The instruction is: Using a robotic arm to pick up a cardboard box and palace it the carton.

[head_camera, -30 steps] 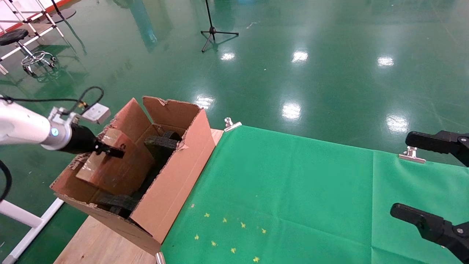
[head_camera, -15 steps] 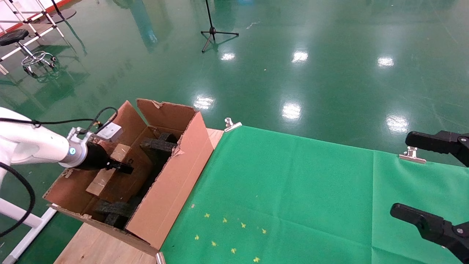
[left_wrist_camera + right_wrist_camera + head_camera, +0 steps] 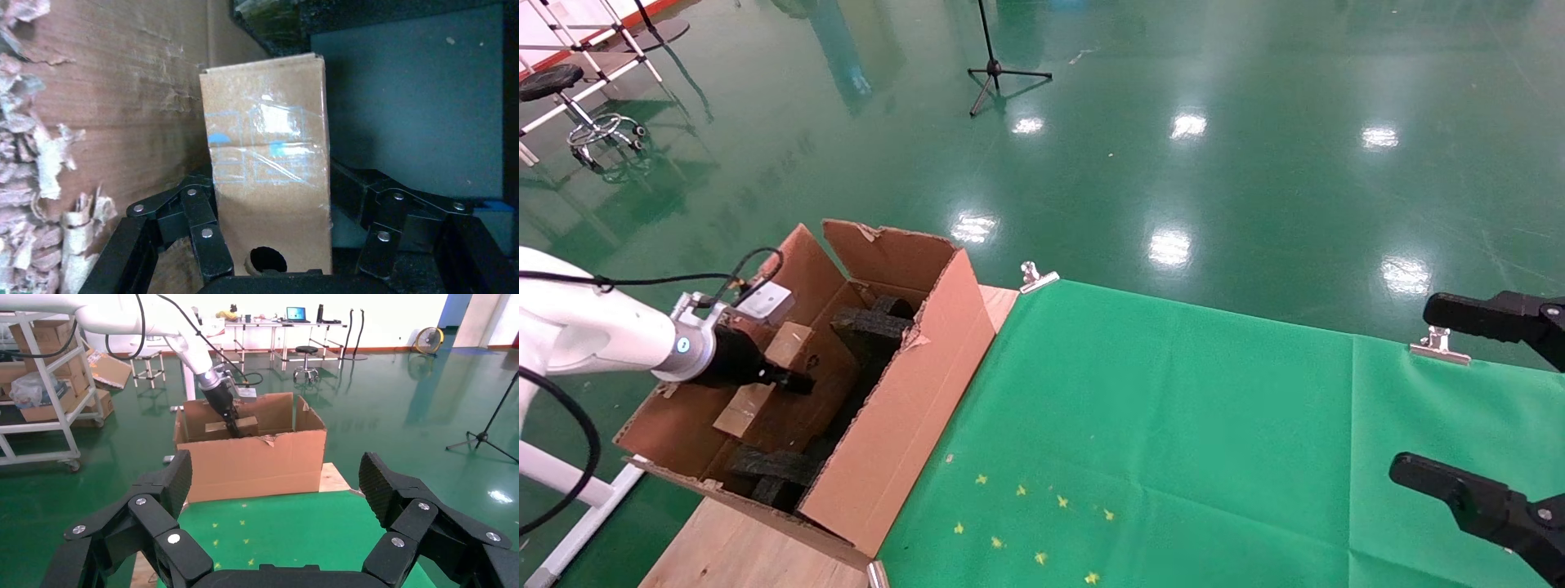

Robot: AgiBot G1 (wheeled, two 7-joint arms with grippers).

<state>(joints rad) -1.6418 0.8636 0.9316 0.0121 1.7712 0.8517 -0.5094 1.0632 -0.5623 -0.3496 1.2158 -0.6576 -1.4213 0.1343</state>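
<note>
Brown and glossy with clear tape, the cardboard box (image 3: pixel 764 377) sits inside the carton (image 3: pixel 903 408), lower than a second ago, when it sat near the ragged rim; since half a second ago it has hardly shifted. The carton itself has turned slightly on the counter (image 3: pixel 740 547) compared with the first frame, and now lies as it did half a second back. The robotic arm (image 3: pixel 592 339) reaches down into the carton from its outer side, and the left tool (image 3: pixel 793 380) is deeper in than before. In the left wrist view the left tool (image 3: pixel 275 245) has its two linked fingers (image 3: pixel 205 229) standing on either side of the cardboard box (image 3: pixel 266 165); the near finger lies against the box's side, but whether the far one touches it cannot be told, so the grip is uncertain. The box's long axis runs straight away from the tool, its far end pointing toward the black foam (image 3: pixel 367 18) and its face with the small round hole (image 3: pixel 266 260) nearest the tool's base. One long side lies just beside the carton wall (image 3: pixel 122 110). The right tool (image 3: pixel 1475 400) is parked well apart over the green cloth (image 3: pixel 1173 425), its fingers spread wide with nothing between them.
</note>
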